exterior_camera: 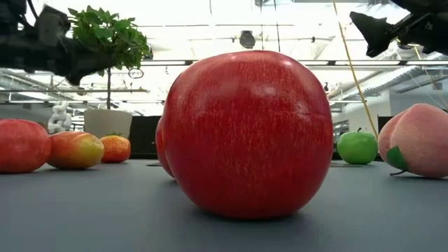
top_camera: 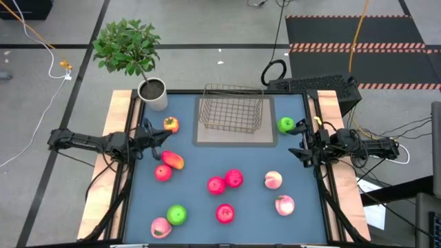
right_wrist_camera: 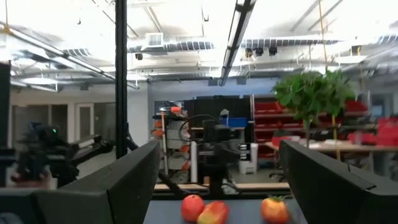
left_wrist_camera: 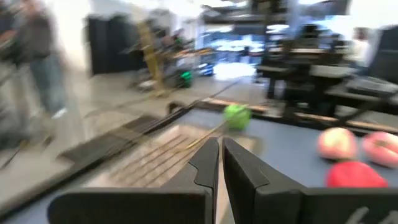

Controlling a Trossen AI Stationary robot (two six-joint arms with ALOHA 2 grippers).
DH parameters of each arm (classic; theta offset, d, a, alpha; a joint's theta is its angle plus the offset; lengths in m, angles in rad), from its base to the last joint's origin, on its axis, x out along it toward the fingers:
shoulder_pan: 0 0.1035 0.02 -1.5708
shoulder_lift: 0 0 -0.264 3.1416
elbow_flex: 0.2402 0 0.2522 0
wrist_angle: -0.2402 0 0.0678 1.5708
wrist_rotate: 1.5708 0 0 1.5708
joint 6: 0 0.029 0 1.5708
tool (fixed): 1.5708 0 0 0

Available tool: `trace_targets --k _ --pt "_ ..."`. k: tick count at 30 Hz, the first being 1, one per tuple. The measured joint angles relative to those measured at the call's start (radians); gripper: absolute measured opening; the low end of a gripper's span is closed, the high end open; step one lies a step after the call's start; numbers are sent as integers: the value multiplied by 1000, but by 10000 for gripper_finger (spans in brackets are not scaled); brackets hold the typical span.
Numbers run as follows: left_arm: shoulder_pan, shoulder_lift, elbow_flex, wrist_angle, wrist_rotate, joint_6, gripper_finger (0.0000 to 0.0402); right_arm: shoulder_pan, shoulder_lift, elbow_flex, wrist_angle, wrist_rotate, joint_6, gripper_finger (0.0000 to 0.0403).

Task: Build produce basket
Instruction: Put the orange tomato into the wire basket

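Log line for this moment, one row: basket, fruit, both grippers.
basket: empty | fruit: all loose on table | left gripper: shut, holding nothing, above table | right gripper: open, empty, near green apple

Our table count
We count one basket (top_camera: 231, 114), eleven fruits, two of them green apples (top_camera: 286, 125), and one potted plant (top_camera: 129, 47).

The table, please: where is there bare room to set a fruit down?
Free: the blue mat between the basket and the red apples, and the strip below the green apple. The basket itself is empty. Crowded: around the left tool and the mat's near edge, with fruit scattered along it.
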Motion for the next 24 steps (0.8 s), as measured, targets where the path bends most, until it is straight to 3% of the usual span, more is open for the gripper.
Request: trace_targets --k 5,10,13,17,21,24 --pt "23 0 0 -115 -41 -151 51 0 0 0 27 -2 150 320" --pt "58 21 19 -196 -49 -227 143 0 0 0 33 4 82 320" --pt "82 53 56 -261 -115 -231 208 0 0 0 42 54 -14 320" --pt "138 124 160 -437 -138 -324 280 0 0 0 44 189 -45 320" --pt "205 251 262 -611 -137 -426 328 0 7 0 25 412 -65 320" --pt "258 360 302 -638 -117 -447 351 -1 23 0 24 583 -91 320"
